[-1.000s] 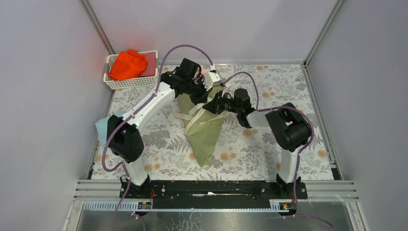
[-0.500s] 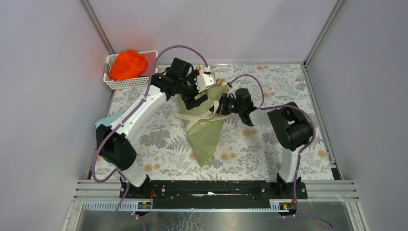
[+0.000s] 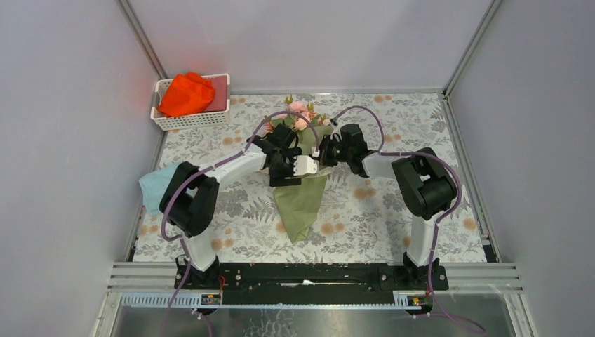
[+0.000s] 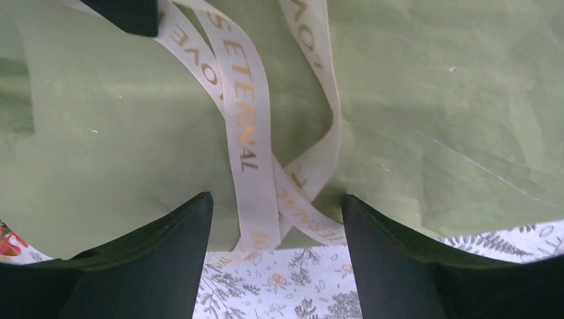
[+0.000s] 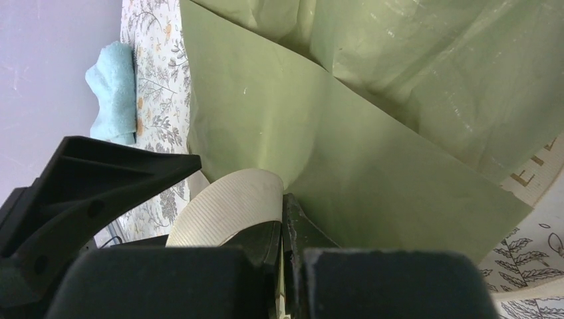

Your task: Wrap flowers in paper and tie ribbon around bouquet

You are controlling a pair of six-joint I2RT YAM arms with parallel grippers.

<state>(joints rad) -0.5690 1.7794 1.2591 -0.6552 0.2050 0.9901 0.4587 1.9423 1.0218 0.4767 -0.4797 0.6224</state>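
One white basket (image 3: 189, 123) sits at the far left corner of the surface (image 3: 421, 119). In it lie an orange cloth (image 3: 186, 95) and a dull red flat piece (image 3: 219, 91) at its right side. One blue cloth (image 3: 154, 186) lies at the left edge.

One bouquet (image 3: 298, 203) lies mid-surface, its tip pointing near and its wide end far. It is a cone of olive paper (image 4: 432, 100), with a few pink roses (image 3: 300, 111) showing at the wide end – too small to count surely. One cream ribbon (image 4: 243, 126), with gold lettering, crosses itself on the paper.

The left end effector (image 4: 274, 206) hangs over the cone with its jaws wide apart, straddling the crossed ribbon strands and gripping nothing. The right end effector (image 5: 284, 222), at the cone's right edge, has its jaws pressed together on the ribbon – a ribbed cream loop curls out beside them.
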